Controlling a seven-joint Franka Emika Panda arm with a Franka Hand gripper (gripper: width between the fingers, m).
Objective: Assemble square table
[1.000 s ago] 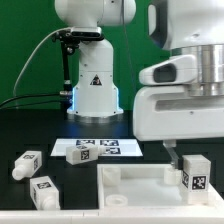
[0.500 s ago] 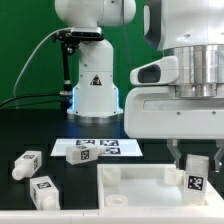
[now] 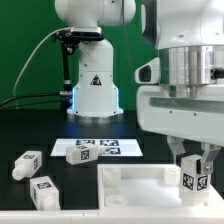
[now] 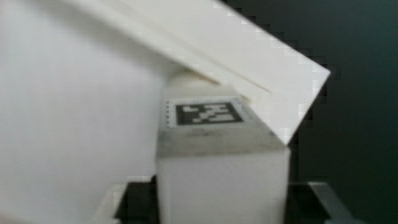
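Currently | hand (image 3: 197,165) clamped on leg (image 3: 196,181) | leg upright at tabletop (image 3: 130,178) corner, exterior view's right

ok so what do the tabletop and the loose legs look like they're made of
The tabletop looks like moulded white plastic, matte, judging by its thick raised rim and even colour. The loose legs are likely the same matte white plastic, blocky, with black-and-white tags on them; sticker or print, can't tell.
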